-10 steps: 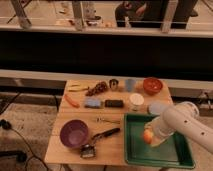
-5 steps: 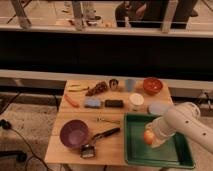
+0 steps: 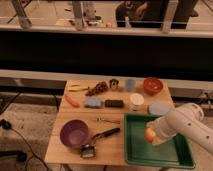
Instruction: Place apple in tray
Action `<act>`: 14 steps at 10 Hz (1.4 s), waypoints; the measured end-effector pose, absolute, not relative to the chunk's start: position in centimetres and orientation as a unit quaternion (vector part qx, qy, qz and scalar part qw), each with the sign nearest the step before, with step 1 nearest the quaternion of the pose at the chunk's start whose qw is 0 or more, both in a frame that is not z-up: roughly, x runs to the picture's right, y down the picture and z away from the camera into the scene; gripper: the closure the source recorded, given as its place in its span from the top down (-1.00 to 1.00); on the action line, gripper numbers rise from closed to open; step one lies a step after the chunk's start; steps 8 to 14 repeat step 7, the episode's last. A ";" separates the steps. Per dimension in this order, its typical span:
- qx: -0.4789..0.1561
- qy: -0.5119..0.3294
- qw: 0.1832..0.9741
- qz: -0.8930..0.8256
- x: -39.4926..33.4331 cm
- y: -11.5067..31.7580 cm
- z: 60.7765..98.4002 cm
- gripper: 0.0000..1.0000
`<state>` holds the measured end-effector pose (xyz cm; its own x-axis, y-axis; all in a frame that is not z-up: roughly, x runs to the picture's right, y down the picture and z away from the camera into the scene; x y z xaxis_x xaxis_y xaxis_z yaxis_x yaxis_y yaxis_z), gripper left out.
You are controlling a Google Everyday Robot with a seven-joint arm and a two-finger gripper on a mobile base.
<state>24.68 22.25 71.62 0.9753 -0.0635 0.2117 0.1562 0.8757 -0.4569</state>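
table [image 3: 114,148]: pale wood, plain.
tray [image 3: 170,153]: deep green, glossy.
apple [image 3: 149,133]: red, yellow-orange patch.
gripper [image 3: 152,136]: off-white like arm, at apple over tray's left half.
purple bowl [image 3: 74,133]: violet, darker inside.
red-orange bowl [image 3: 153,85]: rust red.
carrot [image 3: 72,101]: orange.
sponge [image 3: 92,103]: blue.
block [image 3: 114,103]: black.
lid [image 3: 136,99]: white.
plate [image 3: 160,108]: pale grey-blue.
cup [image 3: 130,84]: dull blue-grey.
brush [image 3: 102,136]: black handle.
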 end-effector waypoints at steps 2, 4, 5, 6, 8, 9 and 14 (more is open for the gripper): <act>-0.239 -0.093 0.965 -0.057 24.9 22.2 71.4 0.60; -0.235 -0.092 0.966 -0.063 24.8 22.1 71.3 0.60; -0.235 -0.094 0.965 -0.064 24.9 22.1 71.2 0.55; -0.240 -0.096 0.964 -0.057 25.1 22.4 71.4 0.47; -0.241 -0.095 0.964 -0.055 25.3 22.6 71.6 0.49; -0.241 -0.095 0.964 -0.055 25.3 22.6 71.6 0.49; -0.241 -0.095 0.964 -0.055 25.3 22.6 71.6 0.49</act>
